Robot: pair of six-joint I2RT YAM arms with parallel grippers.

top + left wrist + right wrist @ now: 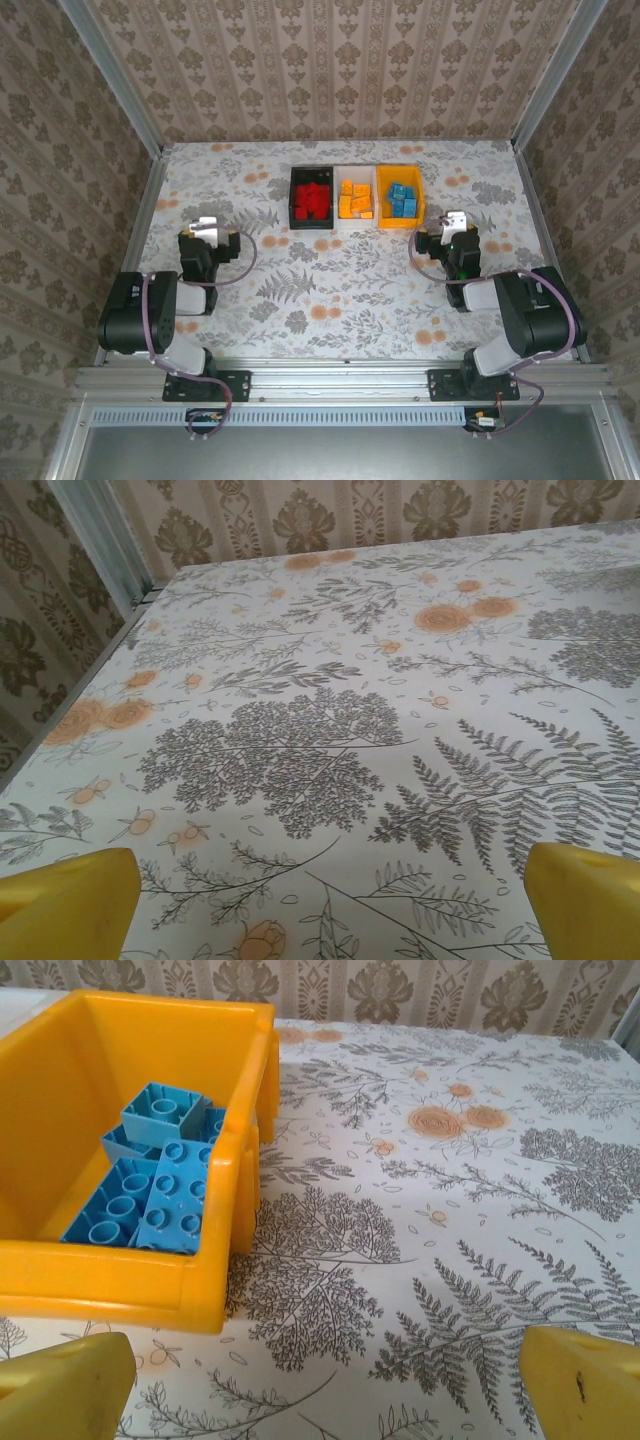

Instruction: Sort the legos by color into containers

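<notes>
Three containers stand in a row at the table's back middle. The black bin [311, 197] holds red legos [312, 199], the white bin [355, 199] holds orange-yellow legos [355, 201], and the orange-yellow bin [401, 196] [120, 1260] holds blue legos [402, 198] [150, 1185]. My left gripper [206, 228] [330, 900] rests open over bare tablecloth at the left, nothing between its yellow fingers [65, 905]. At the right, my right gripper [455, 220] [330, 1380] is open and empty, just right of the orange-yellow bin's near corner.
The floral tablecloth [330, 280] covers the table. Wallpapered walls with metal corner posts [110, 75] enclose it on three sides. Both arm bases sit on the rail [340, 378] at the near edge.
</notes>
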